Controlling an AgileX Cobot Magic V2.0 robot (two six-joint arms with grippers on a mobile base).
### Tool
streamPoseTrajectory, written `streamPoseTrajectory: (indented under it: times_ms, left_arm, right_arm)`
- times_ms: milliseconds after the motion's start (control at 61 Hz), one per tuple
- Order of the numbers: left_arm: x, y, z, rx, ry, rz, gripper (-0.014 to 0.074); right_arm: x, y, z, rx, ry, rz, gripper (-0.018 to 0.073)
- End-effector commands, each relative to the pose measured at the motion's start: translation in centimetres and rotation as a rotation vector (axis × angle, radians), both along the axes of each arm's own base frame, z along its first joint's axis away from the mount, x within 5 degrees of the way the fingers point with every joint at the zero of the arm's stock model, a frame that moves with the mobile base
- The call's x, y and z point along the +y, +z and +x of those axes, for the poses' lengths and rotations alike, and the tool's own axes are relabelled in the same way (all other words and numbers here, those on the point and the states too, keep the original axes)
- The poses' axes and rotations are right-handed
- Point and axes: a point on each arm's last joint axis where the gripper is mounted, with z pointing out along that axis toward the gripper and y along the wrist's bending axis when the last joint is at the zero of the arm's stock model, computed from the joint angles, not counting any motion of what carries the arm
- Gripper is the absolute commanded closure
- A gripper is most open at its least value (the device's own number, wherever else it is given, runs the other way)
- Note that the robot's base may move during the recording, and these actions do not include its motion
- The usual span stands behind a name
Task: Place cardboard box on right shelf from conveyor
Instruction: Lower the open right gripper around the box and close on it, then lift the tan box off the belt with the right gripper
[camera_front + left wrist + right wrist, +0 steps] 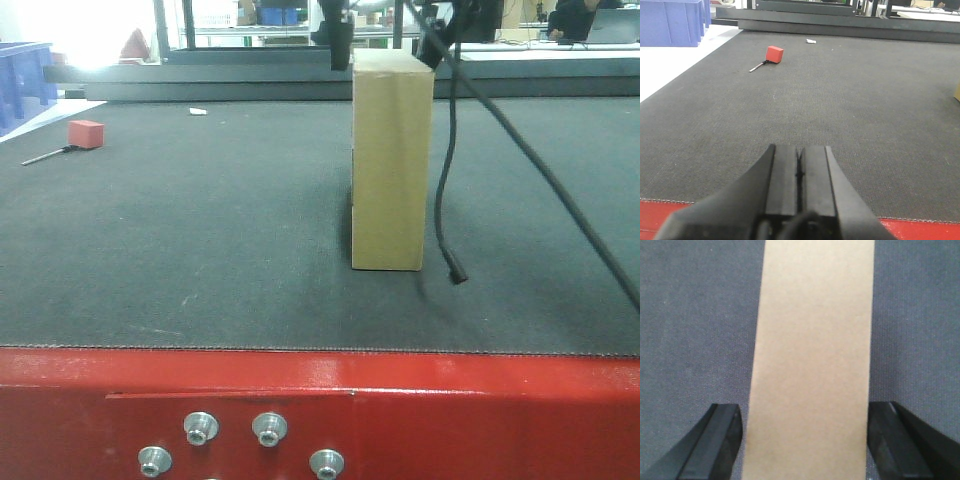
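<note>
Got the cardboard box [391,160] standing on end on the conveyor [180,240], right of centre, base flat on the dark belt, well back from the red frame [450,385] and its silver bolts [268,428]. Seeing the right gripper [805,410] straight above it, looking down on the pale top face, one black finger [720,440] off each long side. Reading the jaws as spread to box width, pads right at the cardboard edges; can't tell whether pressing or just flanking. Confirming from the front view: fingertips dipping just past the box top on both sides. Also noting a black cable [443,170] hanging just right of the box, loose end down near the belt, apart from the cardboard. Finding the left gripper [799,148] low over the near edge of the belt, fingers pressed together to a thin seam, holding nothing. Spotting, far off to the left, a small red block [774,54] on the belt with a thin metal pin [758,67] touching it, a white scrap [811,41] beyond, blue bins [672,22] off the belt's edge.
</note>
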Motion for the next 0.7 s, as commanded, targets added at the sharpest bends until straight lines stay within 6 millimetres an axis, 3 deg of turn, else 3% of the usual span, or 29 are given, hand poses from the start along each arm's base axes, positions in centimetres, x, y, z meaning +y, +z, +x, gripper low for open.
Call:
streamPoseTrajectory:
  times_ms: [0,262,525,689]
  left_arm:
    - [0.1,0.5,-0.1,-0.091,0.007,-0.012,0.0713]
    - [0.1,0.5,-0.1,-0.091,0.007,-0.012,0.0713]
    - [0.1,0.5,-0.1,-0.091,0.007,-0.012,0.0713]
    - [0.1,0.5,-0.1,-0.091,0.007,-0.012,0.0713]
  right_arm:
    - [-0.7,3.4,-0.7,-0.114,-0.001,0.041,-0.0041]
    - [-1.1,2.8,-0.5,-0.089,-0.014,-0.024,-0.0013]
    - [-1.1,2.7,-0.5,-0.083,-0.016,-0.027,0.0362]
    - [-1.5,4.3,-1.1,-0.128,0.0,-0.016,0.0405]
